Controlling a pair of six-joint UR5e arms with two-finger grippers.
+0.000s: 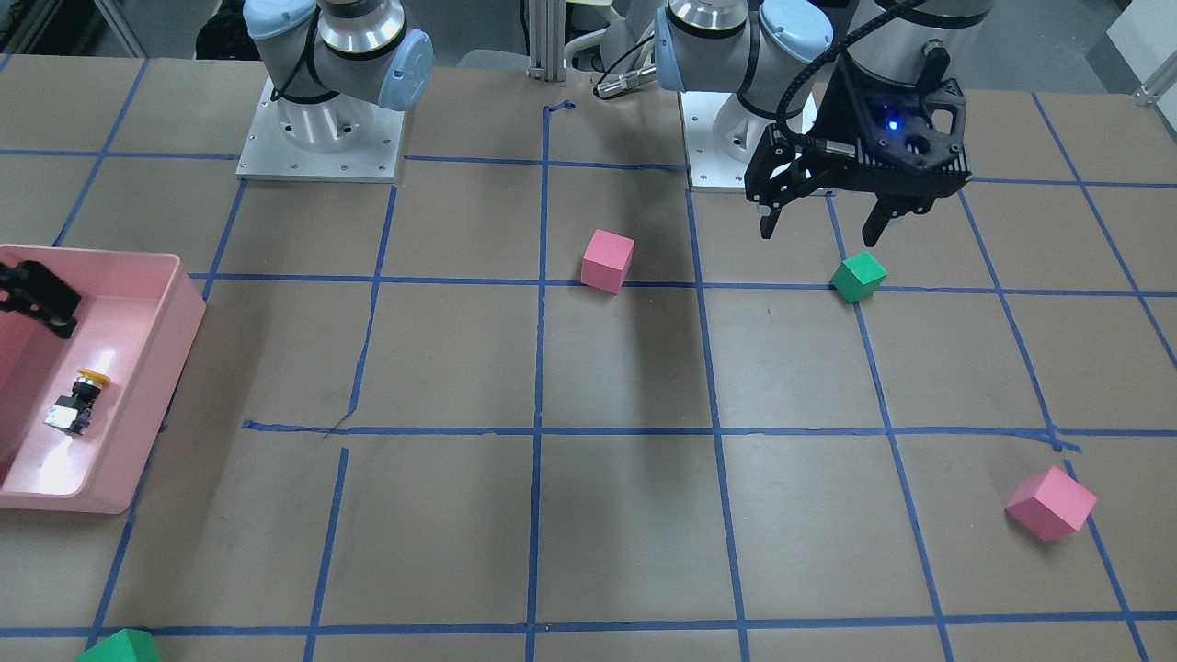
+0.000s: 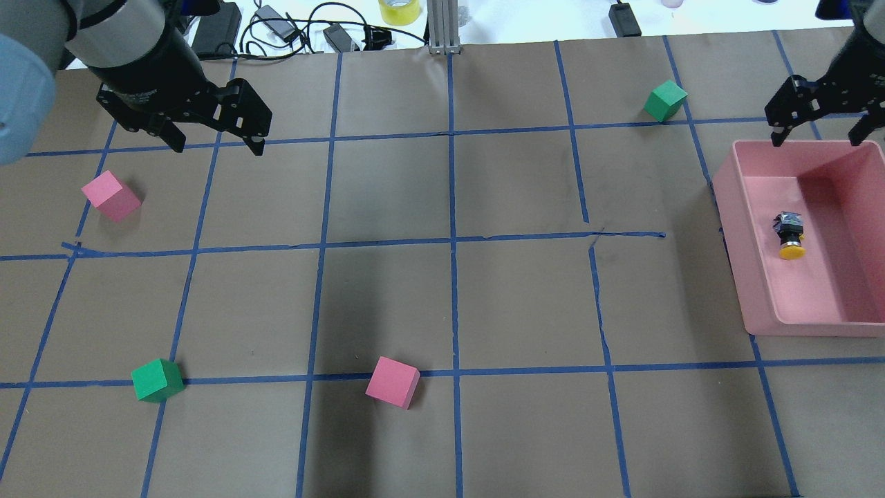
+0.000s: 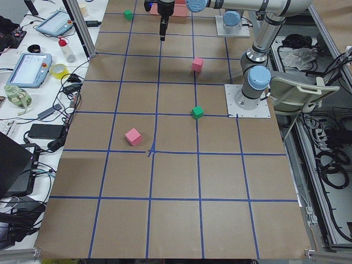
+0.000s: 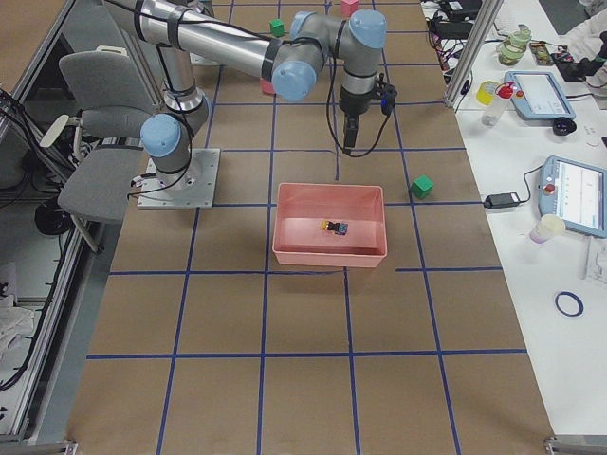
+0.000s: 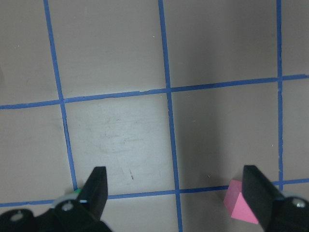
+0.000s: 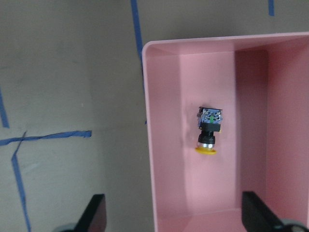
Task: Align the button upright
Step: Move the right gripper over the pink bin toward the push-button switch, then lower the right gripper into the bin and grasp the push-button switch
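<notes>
You are seeing the button (image 2: 789,235) lying on its side on the floor of the pink tray (image 2: 733,228), which is sitting at the right edge of the overhead view, about halfway down. Its yellow cap is pointing toward the bottom of that frame and its silvery base block toward the top. In the right wrist view it is showing just right of centre, clear of the tray walls. The right gripper (image 2: 816,138) is hanging over the tray's upper rim in the overhead view, its jaws spread wide and grasping nothing, well apart from the button. The left gripper (image 2: 218,146) is hovering in the upper left of the overhead view above the brown paper, its jaws likewise released and empty. You are finding a pink cube (image 2: 110,196) just below and left of it, a green cube (image 2: 157,380) in the lower left, a second pink cube (image 2: 393,382) low near the centre, and a second green cube (image 2: 665,100) in the upper right, left of the tray. All four are resting on the table (image 2: 449,297), outside the tray.
</notes>
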